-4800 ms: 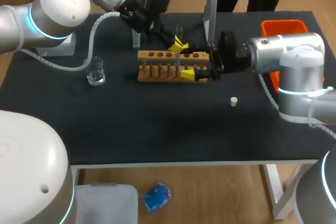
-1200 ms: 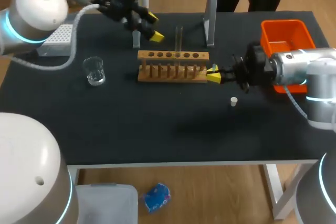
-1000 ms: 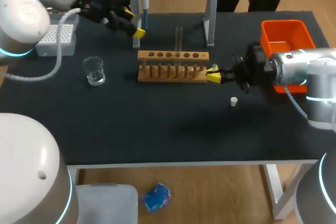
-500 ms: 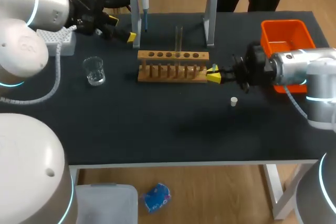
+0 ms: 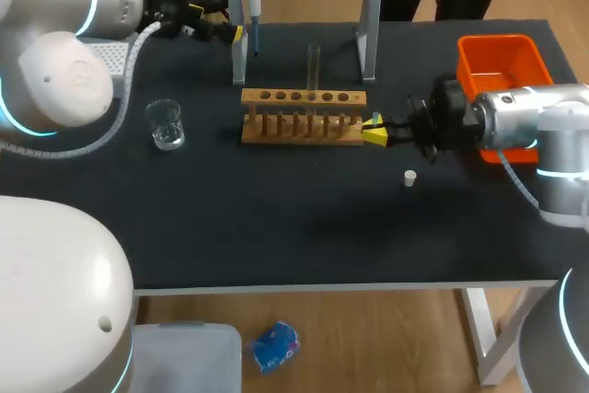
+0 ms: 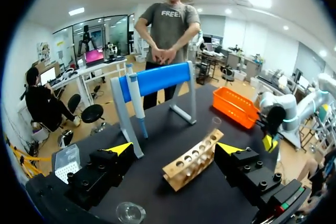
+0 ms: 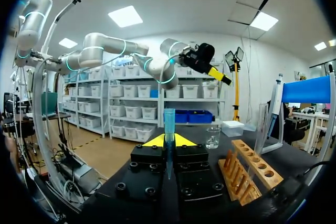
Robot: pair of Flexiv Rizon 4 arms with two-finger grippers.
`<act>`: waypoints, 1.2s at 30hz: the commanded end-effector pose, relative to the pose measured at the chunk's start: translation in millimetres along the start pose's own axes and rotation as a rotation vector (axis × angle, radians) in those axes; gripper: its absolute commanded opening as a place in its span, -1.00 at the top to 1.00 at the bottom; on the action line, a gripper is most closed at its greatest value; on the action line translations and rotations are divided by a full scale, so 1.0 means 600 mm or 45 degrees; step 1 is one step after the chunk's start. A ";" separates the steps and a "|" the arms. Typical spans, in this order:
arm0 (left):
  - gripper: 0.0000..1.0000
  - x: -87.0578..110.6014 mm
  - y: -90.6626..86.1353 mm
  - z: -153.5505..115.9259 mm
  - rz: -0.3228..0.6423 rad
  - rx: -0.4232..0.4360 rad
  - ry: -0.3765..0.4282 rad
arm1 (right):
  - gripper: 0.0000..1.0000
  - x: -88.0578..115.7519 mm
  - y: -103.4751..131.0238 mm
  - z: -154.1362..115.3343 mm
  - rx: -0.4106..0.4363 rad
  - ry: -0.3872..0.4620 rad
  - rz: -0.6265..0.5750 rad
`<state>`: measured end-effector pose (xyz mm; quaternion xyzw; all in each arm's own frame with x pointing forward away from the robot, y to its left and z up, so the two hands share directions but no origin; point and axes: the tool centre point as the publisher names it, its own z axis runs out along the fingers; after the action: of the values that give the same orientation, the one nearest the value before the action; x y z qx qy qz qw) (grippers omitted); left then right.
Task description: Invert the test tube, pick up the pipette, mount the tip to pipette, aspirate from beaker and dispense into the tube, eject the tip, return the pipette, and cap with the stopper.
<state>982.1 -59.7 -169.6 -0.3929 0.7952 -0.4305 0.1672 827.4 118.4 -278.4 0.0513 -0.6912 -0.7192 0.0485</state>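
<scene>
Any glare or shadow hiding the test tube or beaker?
Head view: even light, the test tube faint against the black table, the beaker marked by glints. Right wrist view: ceiling panels glare above; tube, beaker and the pipette tip in the right gripper read clearly.

a black-topped table (image 5: 276, 227) carries a light wooden test-tube rack (image 5: 304, 117) mid-table, a clear glass beaker (image 5: 167, 124) to its left, a small white stopper (image 5: 409, 177) front right, an orange plastic bin (image 5: 497, 40) far right, a white tip box (image 5: 118, 52) far left and a blue-barred grey stand (image 5: 371, 16) behind.

Head overhead, 2 wrists low (rack (image 5: 294, 119) shared)
</scene>
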 end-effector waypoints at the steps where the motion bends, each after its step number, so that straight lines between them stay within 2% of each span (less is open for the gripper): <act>1: -1.00 -0.004 -0.021 0.057 -0.035 -0.032 -0.119 | 1.00 -0.001 -0.001 -0.001 -0.001 0.003 -0.001; 3: -1.00 -0.010 -0.026 0.072 -0.084 -0.064 -0.182 | 1.00 -0.001 -0.001 -0.001 -0.001 0.003 -0.001; 5: -1.00 -0.018 -0.030 0.087 -0.113 -0.058 -0.182 | 1.00 -0.001 -0.001 -0.001 -0.001 0.003 -0.001; 20: -1.00 -0.018 -0.030 0.087 -0.113 -0.058 -0.182 | 1.00 -0.001 -0.001 -0.001 -0.001 0.003 -0.001; 23: -1.00 -0.020 -0.029 0.113 -0.151 -0.035 -0.261 | 1.00 -0.001 -0.001 -0.001 -0.001 0.003 -0.001; 28: -1.00 -0.037 -0.042 0.173 -0.145 -0.016 -0.413 | 1.00 -0.001 -0.001 -0.001 -0.001 0.003 -0.001; 36: -1.00 -0.060 -0.054 0.211 -0.185 0.040 -0.529 | 1.00 -0.001 -0.001 -0.001 -0.001 0.003 -0.001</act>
<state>1082.1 -99.7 -201.4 -0.4844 0.7386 -0.4147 0.2187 827.4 118.4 -278.4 0.0513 -0.6912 -0.7192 0.0485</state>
